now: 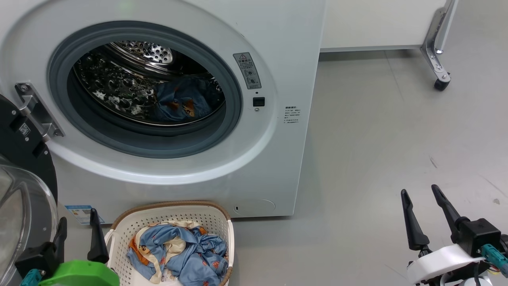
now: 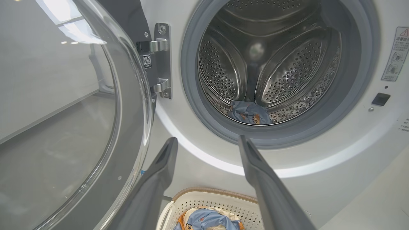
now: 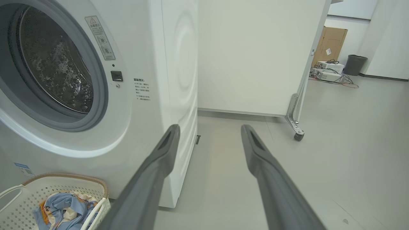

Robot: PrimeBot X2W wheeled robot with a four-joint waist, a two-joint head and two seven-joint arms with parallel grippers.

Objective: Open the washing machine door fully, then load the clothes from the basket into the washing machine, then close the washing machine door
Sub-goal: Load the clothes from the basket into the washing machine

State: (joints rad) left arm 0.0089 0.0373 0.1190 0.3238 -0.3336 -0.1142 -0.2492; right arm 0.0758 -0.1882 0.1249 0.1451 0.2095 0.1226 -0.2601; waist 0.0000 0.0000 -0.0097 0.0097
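Observation:
The white washing machine (image 1: 274, 47) stands with its door (image 1: 24, 190) swung wide to the left, black rim and glass bowl at the view's left edge. One blue printed garment (image 1: 182, 104) lies in the steel drum (image 2: 271, 64). More clothes (image 1: 178, 252) are heaped in the cream basket (image 1: 214, 216) on the floor below the opening. My left gripper (image 1: 77, 222) hangs open and empty just left of the basket, beside the door's glass (image 2: 64, 127). My right gripper (image 1: 420, 194) is open and empty over bare floor, well right of the machine.
Grey floor (image 1: 377, 139) stretches to the right of the machine. A white panel on a metal caster leg (image 1: 438, 63) stands at the back right. Far off in the right wrist view sit a cardboard box (image 3: 329, 44) and a dark bin (image 3: 354, 64).

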